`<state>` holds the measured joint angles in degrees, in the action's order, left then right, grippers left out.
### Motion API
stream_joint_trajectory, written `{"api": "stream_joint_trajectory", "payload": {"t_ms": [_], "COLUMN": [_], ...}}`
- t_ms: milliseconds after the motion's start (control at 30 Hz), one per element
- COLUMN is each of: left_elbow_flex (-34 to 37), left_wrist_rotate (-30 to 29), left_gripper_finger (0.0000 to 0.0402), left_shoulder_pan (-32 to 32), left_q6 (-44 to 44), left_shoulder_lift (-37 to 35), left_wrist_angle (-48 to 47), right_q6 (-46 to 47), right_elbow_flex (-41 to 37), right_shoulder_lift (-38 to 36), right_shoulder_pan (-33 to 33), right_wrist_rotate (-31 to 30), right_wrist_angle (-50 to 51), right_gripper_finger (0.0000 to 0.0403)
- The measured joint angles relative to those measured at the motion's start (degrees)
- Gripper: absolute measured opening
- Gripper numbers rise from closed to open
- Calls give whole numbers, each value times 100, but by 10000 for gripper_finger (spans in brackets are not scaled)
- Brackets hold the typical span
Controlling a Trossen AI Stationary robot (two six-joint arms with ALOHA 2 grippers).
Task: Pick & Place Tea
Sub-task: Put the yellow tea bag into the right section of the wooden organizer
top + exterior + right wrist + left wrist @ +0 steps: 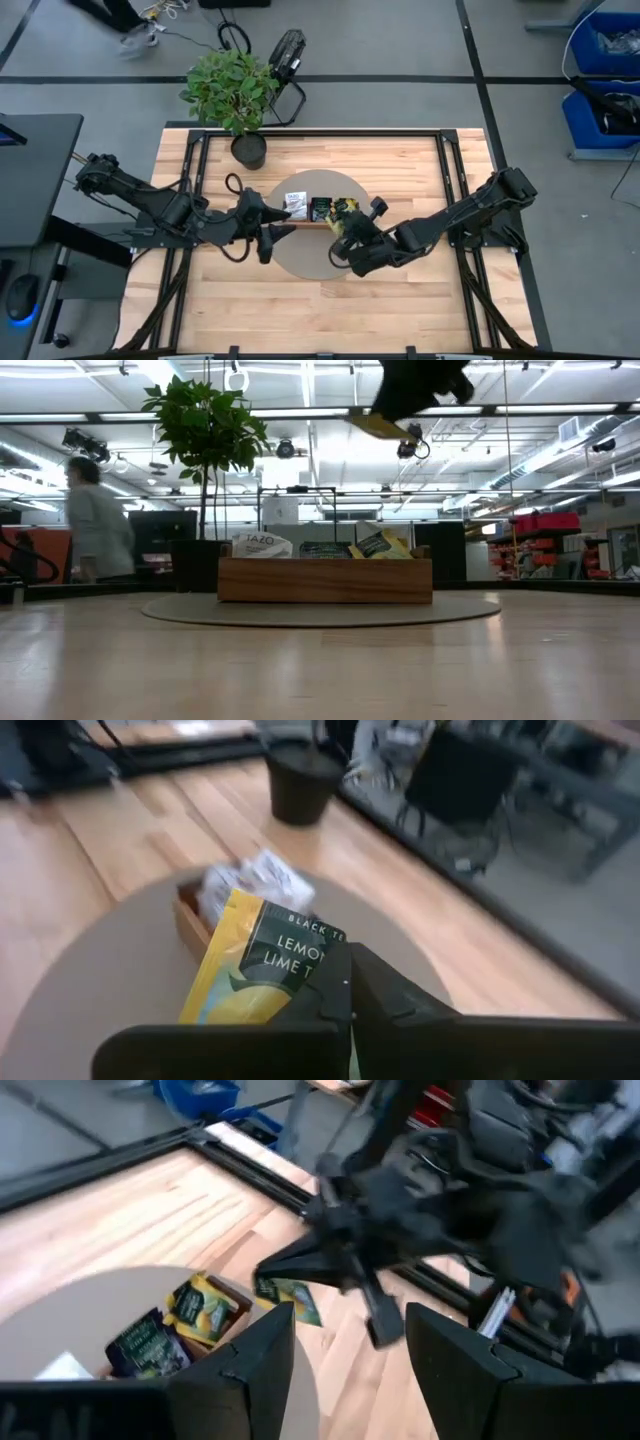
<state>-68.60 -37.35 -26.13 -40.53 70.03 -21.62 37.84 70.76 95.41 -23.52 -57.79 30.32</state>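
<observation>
My right gripper is shut on a yellow tea packet with dark print, held in the air just near of the tray; the packet also shows in the low view and the left wrist view. The long wooden tray stands on a round grey mat and holds white, dark and yellow packets leaning upright in it. My left gripper is open and empty over the mat's left part, its fingers pointing toward my right gripper. My right gripper pinches the yellow packet between its two fingers at one edge. The fingers come from the table's right side, slanting down. The packet sticks out past the fingertips, tilted and lifted clear, well above the tray.
A potted plant stands at the table's far edge, left of the middle. Bare wood lies near of the mat. In the low view a person stands in the room beyond the table.
</observation>
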Motion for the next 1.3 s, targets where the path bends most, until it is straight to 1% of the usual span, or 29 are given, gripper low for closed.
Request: {"api": "stream_joint_trajectory", "payload": {"t_ms": [100, 167, 267, 367, 467, 633, 767, 933, 1100, 1200, 1300], "left_elbow_flex": [2, -4, 4, 2, 2, 2, 0, 0, 0, 2, 2], "left_wrist_rotate": [-45, -70, -23, -10, -3, -10, -180, -200, 7, 55, 77], "left_gripper_finger": [197, 197, 197, 197, 197, 197, 197, 197, 197, 197, 197], "left_shoulder_pan": [131, 260, 372, 481, 565, 680, 787, 910, 997, 997, 994], "left_q6": [-632, -1034, -1308, -1597, -1695, -1718, -1885, -1892, -2040, -2036, -2034], "left_shoulder_lift": [41, 95, 135, 121, 123, 123, 145, 197, 365, 495, 529], "left_wrist_angle": [-38, 19, -35, 26, 276, 834, 1002, 1170, 1316, 1562, 1688], "right_q6": [-657, -959, -1460, -2152, -2855, -3597, -4110, -4615, -5118, -5373, -5419], "right_elbow_flex": [127, 303, 589, 917, 1220, 1596, 1734, 1735, 1735, 1735, 1735], "right_shoulder_lift": [-31, -33, -33, -33, -37, -37, -37, -37, -37, -37, -37], "right_shoulder_pan": [-61, -92, -114, -141, -145, -142, -141, -127, -60, 9, 56], "right_wrist_rotate": [-135, -272, -535, -738, -970, -1367, -1397, -1428, -1472, -1468, -1467], "right_wrist_angle": [-388, -377, -340, -310, -373, -420, -678, -1170, -1687, -1804, -1815], "right_gripper_finger": [0, 0, 0, 0, 0, 0, 0, 0, 0, 0, 0]}}
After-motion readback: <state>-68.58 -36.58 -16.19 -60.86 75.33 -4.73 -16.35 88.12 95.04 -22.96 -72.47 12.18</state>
